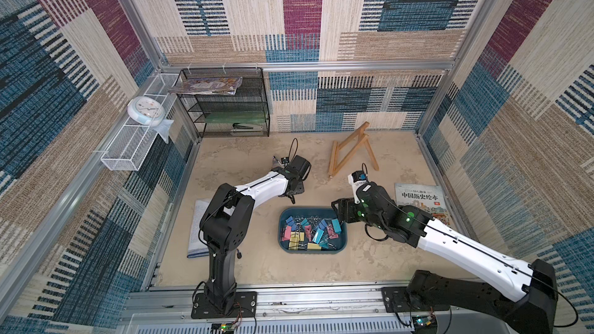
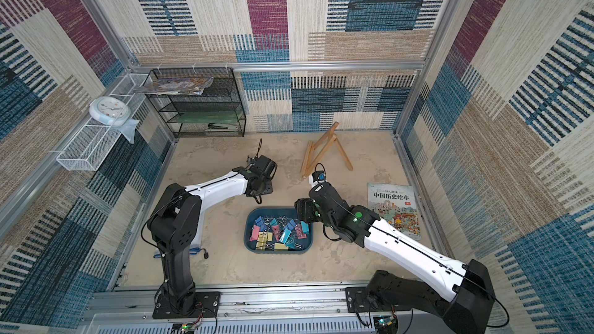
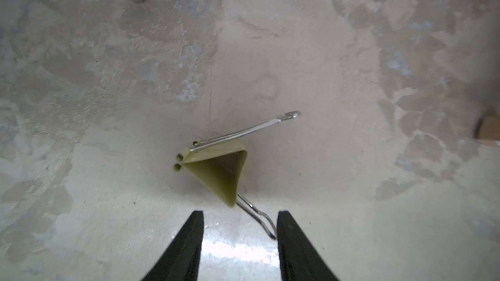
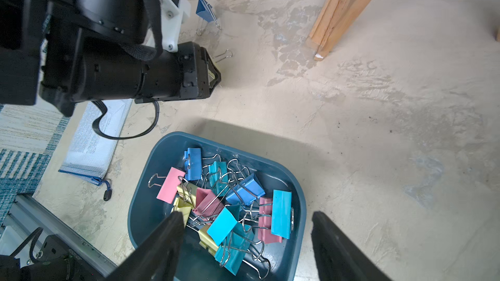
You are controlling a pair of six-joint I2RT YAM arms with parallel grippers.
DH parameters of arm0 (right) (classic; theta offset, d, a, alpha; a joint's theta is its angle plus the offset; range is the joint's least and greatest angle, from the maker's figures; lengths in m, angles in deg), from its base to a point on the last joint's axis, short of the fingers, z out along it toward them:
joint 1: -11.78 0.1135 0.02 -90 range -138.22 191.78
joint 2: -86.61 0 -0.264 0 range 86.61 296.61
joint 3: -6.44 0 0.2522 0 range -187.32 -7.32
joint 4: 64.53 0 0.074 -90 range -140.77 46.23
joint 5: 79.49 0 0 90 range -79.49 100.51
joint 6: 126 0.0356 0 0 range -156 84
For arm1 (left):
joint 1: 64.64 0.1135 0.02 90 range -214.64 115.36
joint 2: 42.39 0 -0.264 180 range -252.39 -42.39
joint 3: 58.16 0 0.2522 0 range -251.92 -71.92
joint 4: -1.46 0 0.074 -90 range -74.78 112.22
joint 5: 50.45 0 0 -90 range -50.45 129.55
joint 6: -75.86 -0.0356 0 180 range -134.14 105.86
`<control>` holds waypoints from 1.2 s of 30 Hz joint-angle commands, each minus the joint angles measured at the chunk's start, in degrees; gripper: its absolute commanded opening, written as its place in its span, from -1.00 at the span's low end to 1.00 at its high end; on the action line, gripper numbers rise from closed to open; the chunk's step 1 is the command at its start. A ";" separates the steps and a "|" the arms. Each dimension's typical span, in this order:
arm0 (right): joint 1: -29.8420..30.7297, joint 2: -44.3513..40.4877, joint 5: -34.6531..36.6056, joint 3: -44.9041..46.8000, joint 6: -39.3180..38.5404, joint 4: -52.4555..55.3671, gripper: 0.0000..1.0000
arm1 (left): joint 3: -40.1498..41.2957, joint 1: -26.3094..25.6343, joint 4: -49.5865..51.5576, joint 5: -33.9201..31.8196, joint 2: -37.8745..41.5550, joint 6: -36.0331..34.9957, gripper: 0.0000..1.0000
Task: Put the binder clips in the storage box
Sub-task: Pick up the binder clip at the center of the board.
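A yellow binder clip lies on the table just ahead of my left gripper. The jaws stand apart around the tip of one wire handle, which touches one finger; the clip's body is outside them. A blue clip stands on the table farther on. The dark teal storage box holds several binder clips in pink, yellow, blue and teal. My right gripper hangs open over the box's right side with nothing between its fingers.
A wooden easel lies at the back right and a picture book by the right wall. A white mesh pouch lies under the left arm. A black mesh rack and a white wire basket stand at the back left.
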 commanded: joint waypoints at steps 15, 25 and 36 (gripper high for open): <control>0.05 -1.48 0.60 0.99 -0.18 -0.59 0.60 | -1.78 0.00 4.95 -2.41 -0.71 -1.61 -0.95; -0.08 -0.72 1.41 1.59 0.32 0.70 0.88 | -3.57 -0.24 15.61 5.02 11.12 -4.32 -1.00; -0.99 0.10 3.74 4.19 1.48 -1.20 1.00 | 9.06 -12.72 17.55 19.66 34.69 4.56 -1.00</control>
